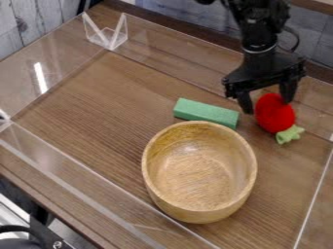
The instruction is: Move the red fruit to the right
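Note:
The red fruit point(274, 114), a small bright-red toy strawberry with a light green leafy cap, lies on the wooden table near the right edge. My black gripper point(264, 88) hangs just above and slightly left of it, jaws spread open, nothing between them. One finger point(243, 92) stands to the left of the fruit, the other point(289, 86) above its top right. The fruit rests free on the table.
A flat green rectangular block point(207, 113) lies left of the fruit. A large wooden bowl point(200, 169) stands in front of the block. Clear plastic walls point(39, 78) ring the table, with one close to the right of the fruit.

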`<state>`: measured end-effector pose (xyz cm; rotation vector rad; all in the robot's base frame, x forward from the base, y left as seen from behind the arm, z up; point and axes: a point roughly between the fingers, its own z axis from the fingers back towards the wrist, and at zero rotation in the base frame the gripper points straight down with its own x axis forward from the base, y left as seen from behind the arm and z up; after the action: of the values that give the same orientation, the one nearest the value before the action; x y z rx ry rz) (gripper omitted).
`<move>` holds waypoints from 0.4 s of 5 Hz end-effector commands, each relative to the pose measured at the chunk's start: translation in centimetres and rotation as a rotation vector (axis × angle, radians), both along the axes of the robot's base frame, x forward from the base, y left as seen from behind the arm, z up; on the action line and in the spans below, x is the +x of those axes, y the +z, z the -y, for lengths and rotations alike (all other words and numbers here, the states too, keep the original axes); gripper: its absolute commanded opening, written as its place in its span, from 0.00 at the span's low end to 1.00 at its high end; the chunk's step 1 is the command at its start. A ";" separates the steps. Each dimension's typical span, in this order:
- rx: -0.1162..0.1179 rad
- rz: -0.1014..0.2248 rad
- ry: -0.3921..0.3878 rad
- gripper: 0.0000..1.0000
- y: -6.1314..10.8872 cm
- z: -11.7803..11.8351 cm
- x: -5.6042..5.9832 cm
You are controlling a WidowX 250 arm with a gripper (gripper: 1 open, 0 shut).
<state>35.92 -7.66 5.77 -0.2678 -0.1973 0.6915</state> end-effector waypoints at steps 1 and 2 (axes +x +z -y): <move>-0.006 0.083 -0.070 1.00 3.1 -0.1 1.7; 0.004 0.078 -0.139 1.00 3.0 -0.1 2.1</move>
<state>36.64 -7.80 6.45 -0.2762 -0.1843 0.5516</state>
